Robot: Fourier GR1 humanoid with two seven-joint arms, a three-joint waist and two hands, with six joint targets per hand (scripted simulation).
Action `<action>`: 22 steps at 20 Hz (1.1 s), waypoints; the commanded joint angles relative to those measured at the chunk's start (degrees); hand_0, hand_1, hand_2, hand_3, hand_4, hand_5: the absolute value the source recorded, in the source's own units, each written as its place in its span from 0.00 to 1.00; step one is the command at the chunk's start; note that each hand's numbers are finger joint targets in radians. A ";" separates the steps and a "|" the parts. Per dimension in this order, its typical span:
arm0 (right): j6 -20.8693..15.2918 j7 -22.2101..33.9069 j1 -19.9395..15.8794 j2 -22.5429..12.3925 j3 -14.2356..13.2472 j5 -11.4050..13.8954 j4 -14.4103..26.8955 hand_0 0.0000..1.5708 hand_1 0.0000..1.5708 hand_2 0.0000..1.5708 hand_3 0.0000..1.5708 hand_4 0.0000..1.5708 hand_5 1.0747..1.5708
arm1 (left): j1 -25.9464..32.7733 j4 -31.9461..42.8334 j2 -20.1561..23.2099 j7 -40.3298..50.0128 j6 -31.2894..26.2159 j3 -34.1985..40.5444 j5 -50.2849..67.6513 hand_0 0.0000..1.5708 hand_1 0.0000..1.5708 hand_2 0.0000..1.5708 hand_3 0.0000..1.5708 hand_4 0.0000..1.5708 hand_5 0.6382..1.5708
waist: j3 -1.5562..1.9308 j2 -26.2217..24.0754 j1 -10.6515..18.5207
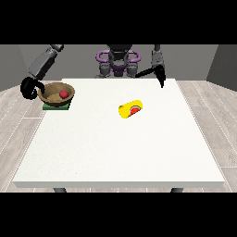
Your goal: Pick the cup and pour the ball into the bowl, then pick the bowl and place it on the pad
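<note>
A brown bowl (56,94) sits on a green pad (56,107) at the table's left edge, and a red ball (63,94) lies inside it. The hand at the view's left (30,89) is at the bowl's left rim, its dark fingers curled round that rim. A yellow cup (130,109) with a red and green mark lies on its side near the table's middle, with no hand on it. The hand at the view's right (160,77) hangs above the table's far right part, fingers pointing down and straight, holding nothing.
The white table (120,148) spreads wide in front of the cup. The bowl and pad stand close to the table's left edge. The robot's torso (118,62) is behind the far edge.
</note>
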 commanded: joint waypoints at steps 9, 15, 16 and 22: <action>-5.69 0.30 -0.35 -8.26 2.11 4.78 0.90 0.12 0.12 0.30 0.27 0.00 0.84 | -0.14 -6.89 0.65 3.22 0.05 0.16 -0.42 0.00 0.00 0.00 0.00 0.00 0.99 | 0.04 3.79 -0.77; -8.02 1.15 -3.75 -7.14 1.48 4.41 1.06 0.00 0.00 0.24 0.10 0.00 0.83 | -0.25 -9.35 0.79 4.52 -0.21 -0.23 -0.67 0.00 0.00 0.00 0.00 0.00 1.00 | 0.05 4.86 -0.30; -6.35 1.86 -2.35 -8.68 1.99 4.82 0.60 0.00 0.00 0.23 0.16 0.00 0.84 | 0.80 -6.50 0.65 1.55 -0.22 0.67 0.28 0.00 0.00 0.00 0.00 0.00 1.00 | 0.00 3.48 -1.31; -0.09 7.02 -4.18 -11.75 0.93 3.01 1.09 0.00 0.00 0.17 0.16 0.00 0.86 | 3.70 -7.18 -1.10 6.04 -0.02 -1.16 -0.54 0.00 0.00 0.00 0.00 0.00 1.00 | -0.02 -2.84 -1.88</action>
